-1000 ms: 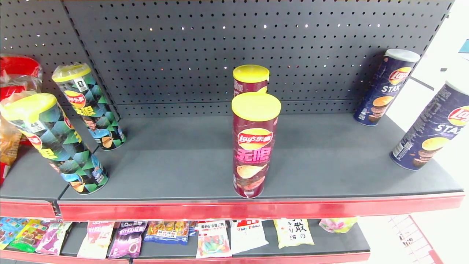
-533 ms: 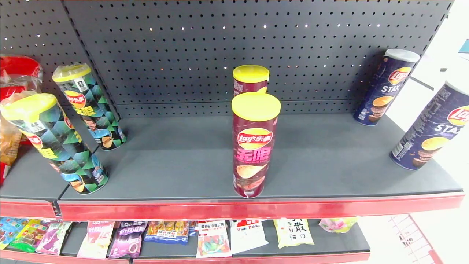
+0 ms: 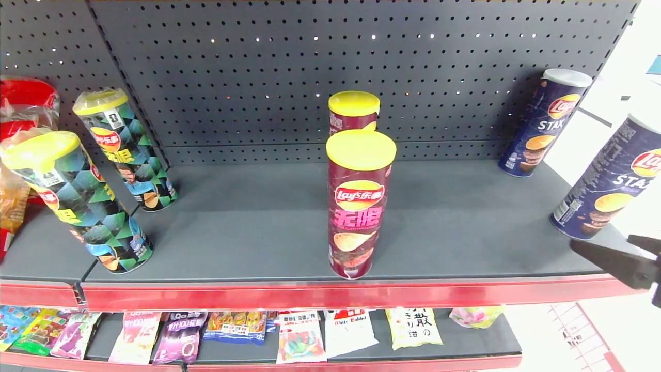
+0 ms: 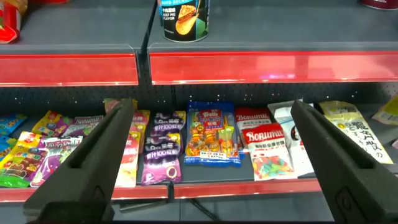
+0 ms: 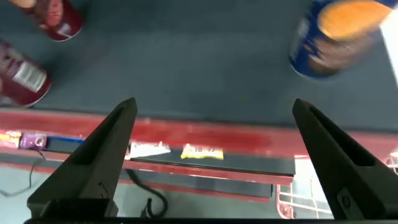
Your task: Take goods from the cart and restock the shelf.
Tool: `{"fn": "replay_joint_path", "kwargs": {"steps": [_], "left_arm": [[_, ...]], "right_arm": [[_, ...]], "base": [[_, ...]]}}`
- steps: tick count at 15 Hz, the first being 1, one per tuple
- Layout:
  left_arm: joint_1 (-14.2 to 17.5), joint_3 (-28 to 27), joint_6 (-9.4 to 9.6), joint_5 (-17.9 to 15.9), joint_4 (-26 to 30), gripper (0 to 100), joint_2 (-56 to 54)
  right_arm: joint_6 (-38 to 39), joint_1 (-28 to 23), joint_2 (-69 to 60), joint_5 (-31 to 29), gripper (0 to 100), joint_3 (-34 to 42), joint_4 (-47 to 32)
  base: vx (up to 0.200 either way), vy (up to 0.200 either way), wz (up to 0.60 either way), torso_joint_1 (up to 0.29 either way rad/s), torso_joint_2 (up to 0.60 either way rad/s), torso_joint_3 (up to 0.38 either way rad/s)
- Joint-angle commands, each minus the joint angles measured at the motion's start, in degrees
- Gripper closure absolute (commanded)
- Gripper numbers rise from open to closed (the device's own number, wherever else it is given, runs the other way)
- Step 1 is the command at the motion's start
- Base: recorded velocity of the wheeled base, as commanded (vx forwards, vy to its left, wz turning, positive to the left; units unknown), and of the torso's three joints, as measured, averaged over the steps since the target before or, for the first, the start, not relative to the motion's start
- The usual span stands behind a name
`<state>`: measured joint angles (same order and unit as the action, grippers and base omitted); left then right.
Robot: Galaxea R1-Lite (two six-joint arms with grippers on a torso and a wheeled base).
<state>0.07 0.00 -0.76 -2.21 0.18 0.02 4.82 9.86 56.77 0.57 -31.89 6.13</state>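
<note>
The grey shelf (image 3: 258, 227) with a red front lip holds upright chip cans. Two maroon cans with yellow lids stand in the middle, one (image 3: 359, 204) near the lip and one (image 3: 353, 111) behind it. Two green-patterned cans (image 3: 77, 201) (image 3: 126, 150) lean at the left, and two dark blue cans (image 3: 545, 121) (image 3: 609, 183) stand at the right. My right gripper (image 3: 601, 243) is open and empty at the shelf's front right corner, below the nearer blue can (image 5: 339, 34). My left gripper (image 4: 211, 106) is open and empty, facing the lower shelf's snack bags (image 4: 211, 134).
A perforated back panel (image 3: 310, 67) closes the shelf behind the cans. Red and orange bags (image 3: 20, 103) sit at the far left. Wide bare shelf floor lies between the can groups. The lower shelf (image 3: 465, 336) holds a row of flat snack bags.
My right gripper has come into the head view at the lower right edge, by the shelf's front corner. The cans have not moved.
</note>
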Motion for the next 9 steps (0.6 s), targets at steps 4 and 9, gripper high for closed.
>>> {"fn": "replay_joint_path", "kwargs": {"steps": [4, 9], "left_arm": [[0.01, 0.0, -0.04, 0.01, -0.01, 0, -0.02], [0.01, 0.0, -0.04, 0.01, -0.01, 0, -0.02]], "right_arm": [[-4.64, 17.3, 27.52, -13.32, 0, -9.59, 9.42], [-6.13, 24.24, 33.23, -19.21, 0, -13.37, 10.04]], "base": [[0.0, 0.0, 0.0, 0.0, 0.0, 0.0], [0.0, 0.0, 0.0, 0.0, 0.0, 0.0]]}}
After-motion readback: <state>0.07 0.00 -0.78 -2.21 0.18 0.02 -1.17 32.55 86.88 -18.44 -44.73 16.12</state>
